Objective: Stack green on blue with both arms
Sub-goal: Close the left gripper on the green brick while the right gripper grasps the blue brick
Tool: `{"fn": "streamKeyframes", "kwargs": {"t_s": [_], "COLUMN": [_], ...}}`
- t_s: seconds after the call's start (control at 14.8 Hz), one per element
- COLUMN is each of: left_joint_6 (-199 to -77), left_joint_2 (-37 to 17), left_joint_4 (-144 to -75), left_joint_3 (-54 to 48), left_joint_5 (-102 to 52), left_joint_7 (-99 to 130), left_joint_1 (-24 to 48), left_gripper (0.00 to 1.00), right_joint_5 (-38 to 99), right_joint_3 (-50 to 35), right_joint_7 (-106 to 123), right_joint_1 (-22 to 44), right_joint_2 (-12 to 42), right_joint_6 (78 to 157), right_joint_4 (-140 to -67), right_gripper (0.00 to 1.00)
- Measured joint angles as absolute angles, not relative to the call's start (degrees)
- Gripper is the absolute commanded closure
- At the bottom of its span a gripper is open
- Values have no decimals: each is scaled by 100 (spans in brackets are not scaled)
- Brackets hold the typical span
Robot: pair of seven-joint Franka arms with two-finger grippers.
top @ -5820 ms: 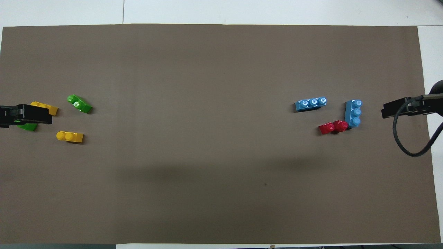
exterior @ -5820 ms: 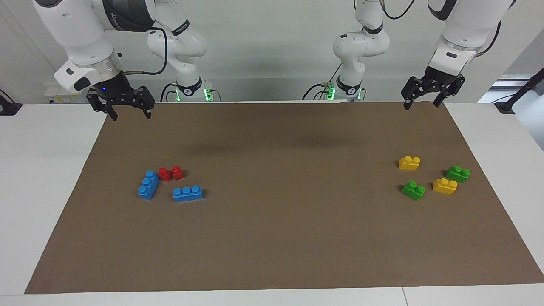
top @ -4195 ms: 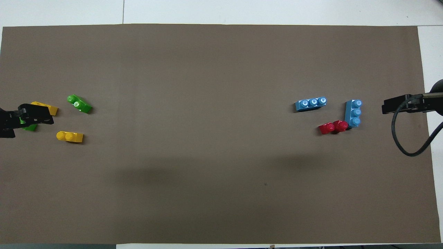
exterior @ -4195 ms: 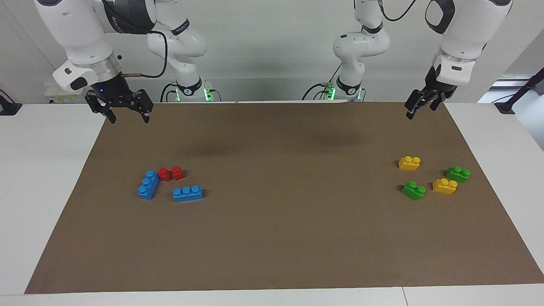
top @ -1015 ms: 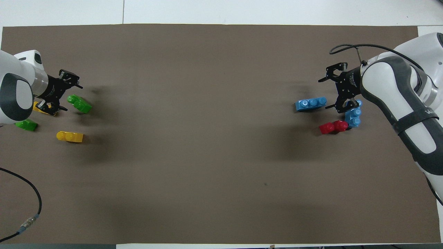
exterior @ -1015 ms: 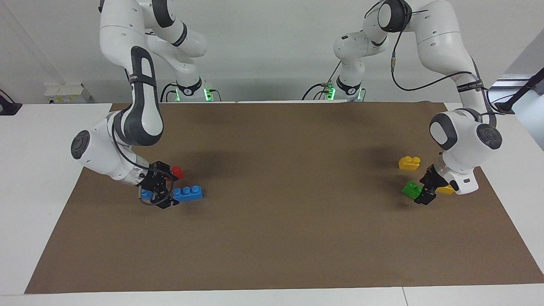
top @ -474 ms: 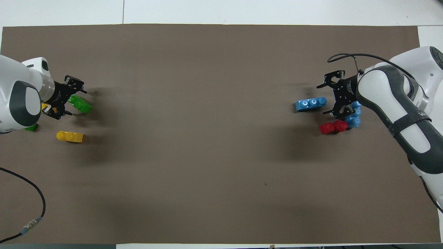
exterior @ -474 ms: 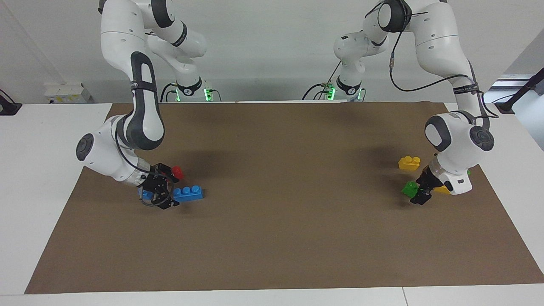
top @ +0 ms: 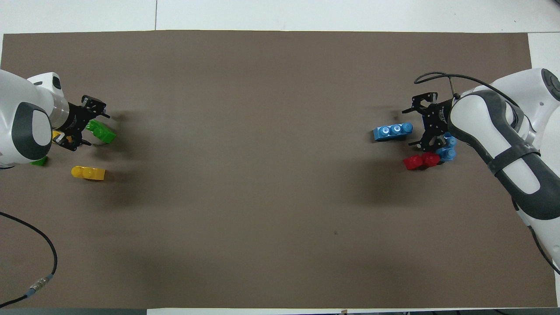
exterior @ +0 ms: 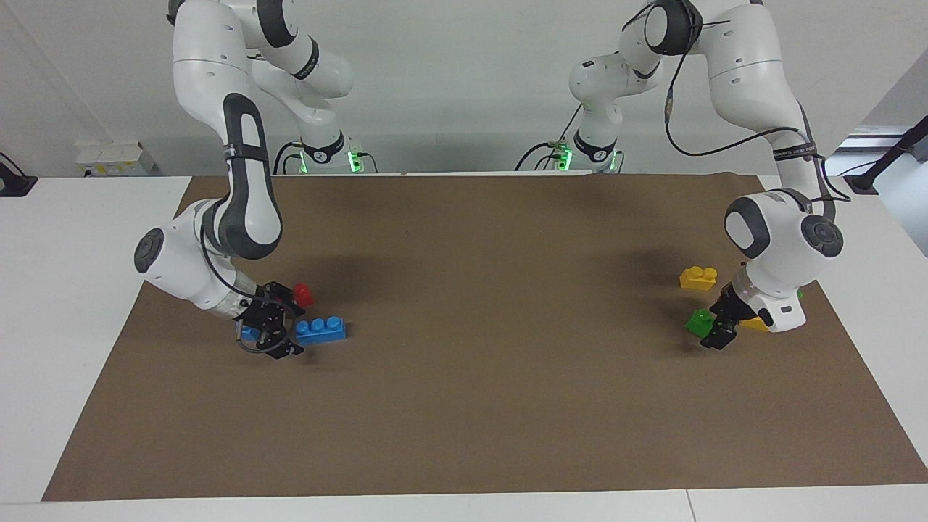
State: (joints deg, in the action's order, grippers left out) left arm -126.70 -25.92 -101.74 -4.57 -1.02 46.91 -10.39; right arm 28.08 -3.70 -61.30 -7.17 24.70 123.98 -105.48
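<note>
- green brick (exterior: pixel 699 321) (top: pixel 101 131): small, bright green, two studs on top, lies flat on the brown mat at the left arm's end of the worktop, turned at an angle to the mat's edges; the left gripper (exterior: pixel 721 324) (top: pixel 83 123) is low at one end of it, one finger on either side, contact unclear.
- blue brick (exterior: pixel 320 330) (top: pixel 393 131): light blue, three studs in a row, flat on the mat at the right arm's end, long side roughly along the table; the right gripper (exterior: pixel 275 323) (top: pixel 423 123) is low at one end, fingers spread.
</note>
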Motion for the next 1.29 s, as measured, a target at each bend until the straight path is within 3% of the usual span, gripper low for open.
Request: {"fn": "streamKeyframes", "kwargs": {"t_s": [0.07, 0.14, 0.2, 0.27, 0.34, 0.41, 0.81, 1.29], "left_joint_6": [-12676, -12682, -12689, -12699, -12715, -12733, -12784, -12584], "left_joint_2": [-2592, -2592, -2592, -2592, -2592, -2592, -2591, -2465], "left_joint_4": [-10174, -10174, -10175, -10178, -10182, -10184, -10179, -9958], "left_joint_3": [-457, -457, -457, -456, -456, -456, -474, -509], "left_joint_5": [-102, -101, -101, -101, -101, -101, -94, -72], "left_joint_7": [4691, 4692, 4693, 4696, 4698, 4701, 4700, 4700], "left_joint_1": [-1040, -1040, -1040, -1042, -1045, -1050, -1119, -1098], "left_gripper": [4, 21, 37, 76, 93, 100, 100, 100], "right_joint_5": [2818, 2820, 2822, 2822, 2822, 2823, 2823, 2825], "right_joint_3": [-370, -371, -372, -373, -376, -382, -399, -399], "right_joint_7": [-6130, -6130, -6130, -6130, -6130, -6130, -6129, -6078], "right_joint_1": [-717, -717, -716, -714, -712, -709, -676, -663], "right_joint_2": [2470, 2469, 2470, 2469, 2470, 2470, 2470, 2465], "right_joint_6": [12404, 12419, 12473, 12552, 12631, 12672, 12850, 12851], "right_joint_4": [-10551, -10559, -10588, -10630, -10678, -10713, -10810, -10805], "right_gripper": [9, 11, 12, 15, 19, 22, 71, 97]}}
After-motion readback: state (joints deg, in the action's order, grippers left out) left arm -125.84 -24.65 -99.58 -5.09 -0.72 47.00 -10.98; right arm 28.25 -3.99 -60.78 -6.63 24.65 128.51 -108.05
